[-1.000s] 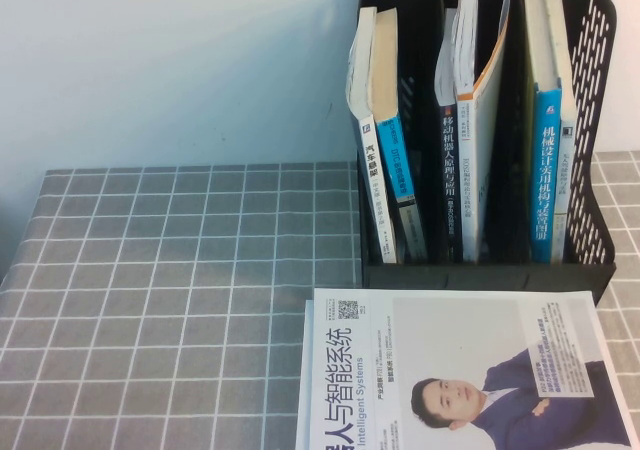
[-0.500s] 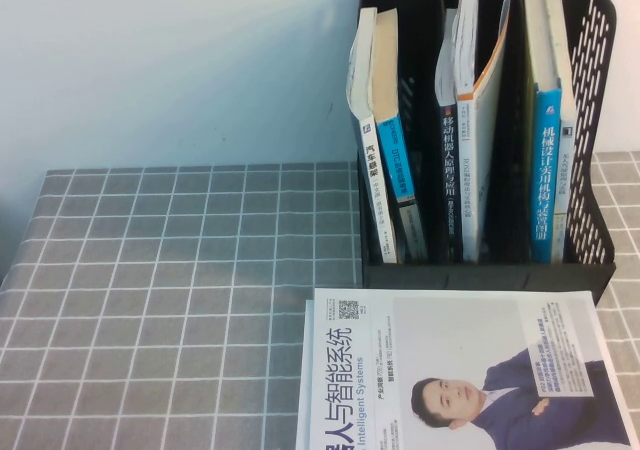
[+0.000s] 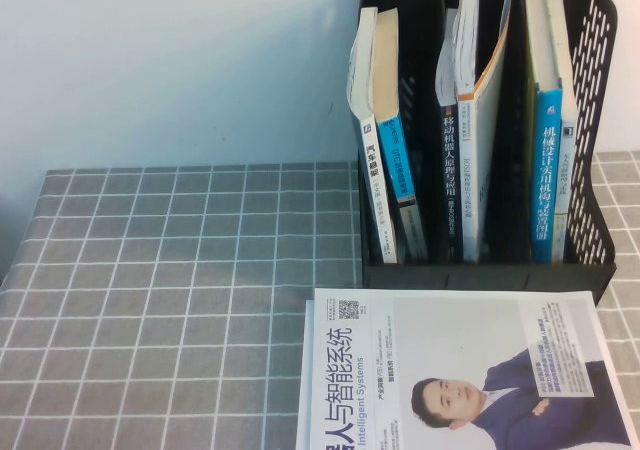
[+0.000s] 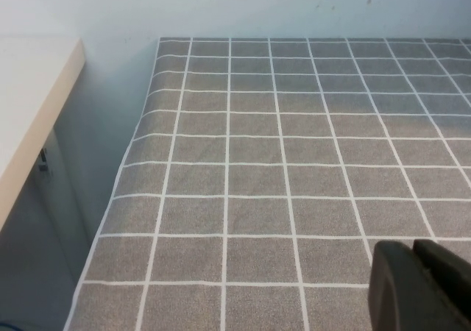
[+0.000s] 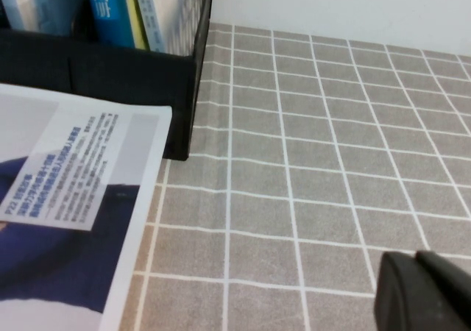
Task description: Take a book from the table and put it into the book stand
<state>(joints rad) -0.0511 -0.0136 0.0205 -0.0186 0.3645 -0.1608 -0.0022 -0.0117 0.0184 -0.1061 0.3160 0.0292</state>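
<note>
A white book (image 3: pixel 460 370) with a man's portrait and blue Chinese title lies flat on the table at the front right; its corner also shows in the right wrist view (image 5: pixel 66 221). Behind it stands the black book stand (image 3: pixel 600 120) with three slots, each holding upright books; its corner also shows in the right wrist view (image 5: pixel 184 88). Neither gripper shows in the high view. My left gripper (image 4: pixel 416 287) is shut and empty over bare tablecloth near the table's left side. My right gripper (image 5: pixel 423 294) is shut and empty over the cloth to the right of the book.
The grey checked tablecloth (image 3: pixel 170 290) covers the table. The table's left edge (image 4: pixel 110 198) drops off beside a white surface (image 4: pixel 29 103). A pale wall stands behind the table and stand.
</note>
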